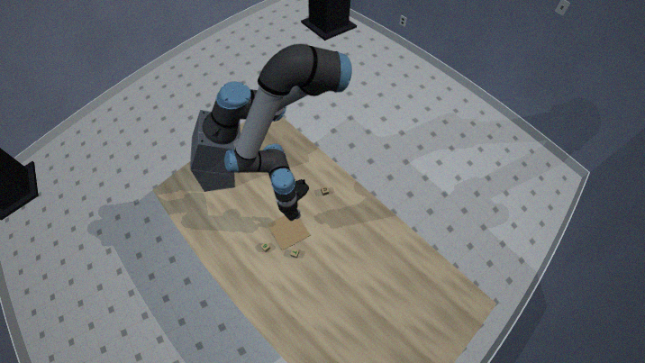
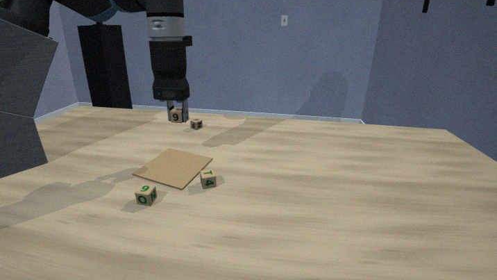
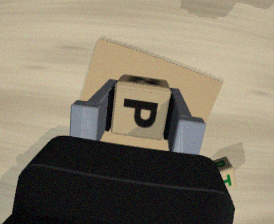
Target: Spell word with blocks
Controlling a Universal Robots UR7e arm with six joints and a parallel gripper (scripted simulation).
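My gripper (image 3: 141,100) is shut on the P block (image 3: 142,115), whose top face shows a black P; its side shows a 9 in the exterior view (image 2: 175,115). I hold it above the table over the tan mat (image 2: 173,167), near the mat's far edge (image 3: 154,76). The gripper also shows in the top view (image 1: 291,213). A block with a green T on top and 4 on its side (image 2: 207,178) lies just off the mat's right corner. A block with a green 9 on top (image 2: 146,194) lies in front of the mat. A fourth block with dark marks (image 2: 196,124) lies farther back.
The robot's grey base (image 1: 209,154) stands at the table's end behind the mat. A black pillar (image 2: 104,66) stands beyond the table's far edge.
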